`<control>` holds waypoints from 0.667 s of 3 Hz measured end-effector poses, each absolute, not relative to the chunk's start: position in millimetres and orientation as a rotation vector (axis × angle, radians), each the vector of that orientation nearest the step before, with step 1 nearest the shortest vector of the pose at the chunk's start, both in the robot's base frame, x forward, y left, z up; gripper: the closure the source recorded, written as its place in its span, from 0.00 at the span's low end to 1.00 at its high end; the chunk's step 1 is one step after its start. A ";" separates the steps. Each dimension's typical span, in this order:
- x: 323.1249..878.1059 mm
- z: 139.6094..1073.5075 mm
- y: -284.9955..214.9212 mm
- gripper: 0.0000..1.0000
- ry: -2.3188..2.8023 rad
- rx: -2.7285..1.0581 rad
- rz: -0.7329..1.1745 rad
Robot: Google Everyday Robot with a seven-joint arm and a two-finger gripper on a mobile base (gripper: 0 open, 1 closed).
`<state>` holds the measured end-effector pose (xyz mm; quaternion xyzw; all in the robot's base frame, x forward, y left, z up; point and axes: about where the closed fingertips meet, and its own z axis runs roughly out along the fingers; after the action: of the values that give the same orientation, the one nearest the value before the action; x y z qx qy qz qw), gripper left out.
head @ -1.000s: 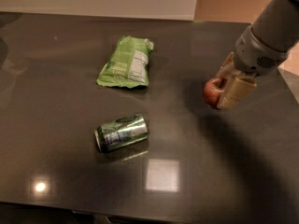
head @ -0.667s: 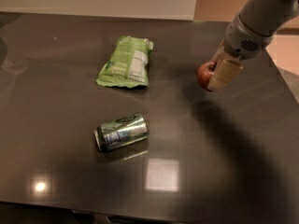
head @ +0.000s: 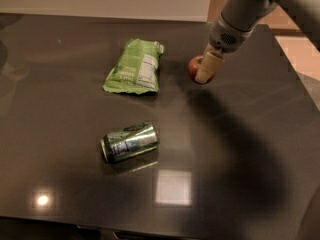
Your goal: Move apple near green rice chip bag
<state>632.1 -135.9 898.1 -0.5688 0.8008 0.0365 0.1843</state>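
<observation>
Now gripper (head: 203, 71) clenched on apple (head: 193, 65), near green rice chip bag (head: 131, 66); label (head: 145, 69) unreadable.

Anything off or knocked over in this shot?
Only the can: it lies on its side, nearer the camera than the chip bag, with no spill visible. The bag lies flat and crinkled. The gripper is right of the bag, closed on the apple.

Glossy tabletop (head: 240, 149) bears a shiny metal can (head: 130, 141) and crinkled plastic bag (head: 134, 66); the matt hand (head: 201, 73) clasps a smooth apple (head: 193, 66).
</observation>
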 end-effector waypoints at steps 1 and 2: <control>646.9 890.3 -98.5 1.00 2.234 -1.604 0.141; 649.7 882.5 -67.6 1.00 2.211 -1.617 0.184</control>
<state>649.7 -67.6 882.5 -0.5775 0.7896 0.0658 0.1968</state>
